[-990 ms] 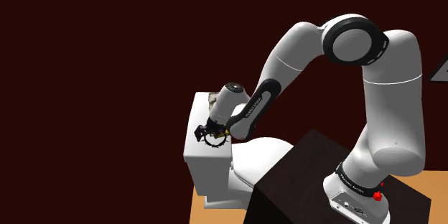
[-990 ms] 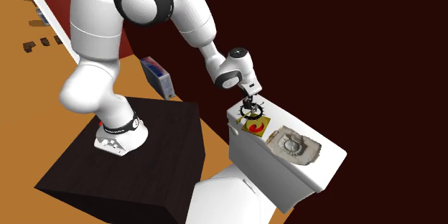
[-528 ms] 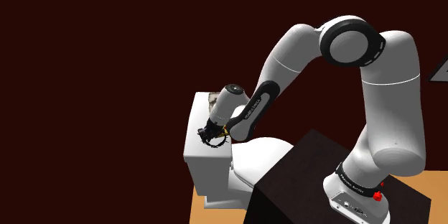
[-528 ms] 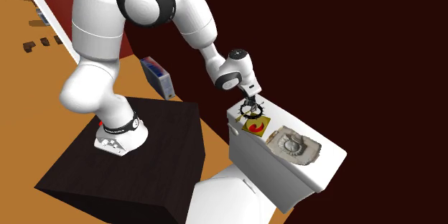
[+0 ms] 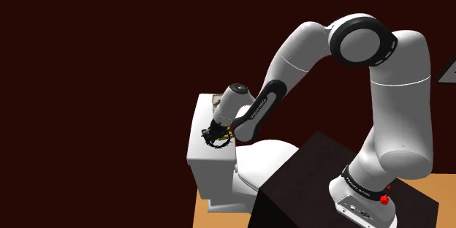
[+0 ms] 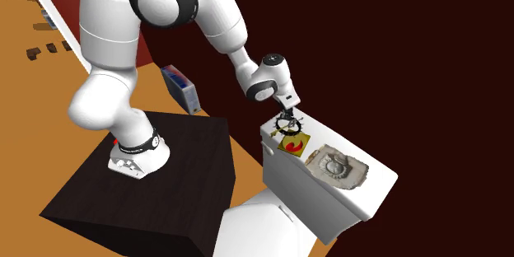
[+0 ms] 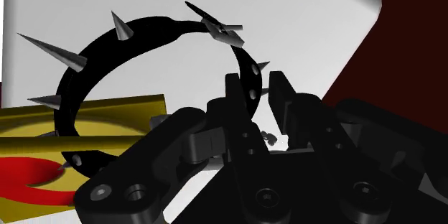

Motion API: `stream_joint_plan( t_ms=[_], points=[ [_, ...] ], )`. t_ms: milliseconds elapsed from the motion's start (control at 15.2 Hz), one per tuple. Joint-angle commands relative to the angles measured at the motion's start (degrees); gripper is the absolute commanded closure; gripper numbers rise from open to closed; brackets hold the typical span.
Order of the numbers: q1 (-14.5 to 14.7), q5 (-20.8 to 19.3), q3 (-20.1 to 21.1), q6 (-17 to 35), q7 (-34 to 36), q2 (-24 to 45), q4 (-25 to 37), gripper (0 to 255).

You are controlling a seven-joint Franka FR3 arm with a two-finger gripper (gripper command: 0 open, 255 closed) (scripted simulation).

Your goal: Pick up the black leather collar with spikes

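I am pinching the band of the black leather ring-shaped collar with metal spikes in my all-black pincer, over the white toilet-tank lid and beside a flat yellow-and-red box. The grasp looks made, so I am judging that a straight upward lift with a firm squeeze comes next.

This is a home bathroom. A white toilet with its tank stands on an orange-brown floor against dark red walls.
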Motion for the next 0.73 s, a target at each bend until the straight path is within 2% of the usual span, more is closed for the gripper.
stream_joint_plan(
  t_ms=[0,660],
  points=[
    [-0.57,0.23,0.63,-1.2,-0.17,-1.36,-0.23,255],
    [-3.6,2.48,4.18,-7.57,-1.61,-8.78,-1.35,255]
  ],
)
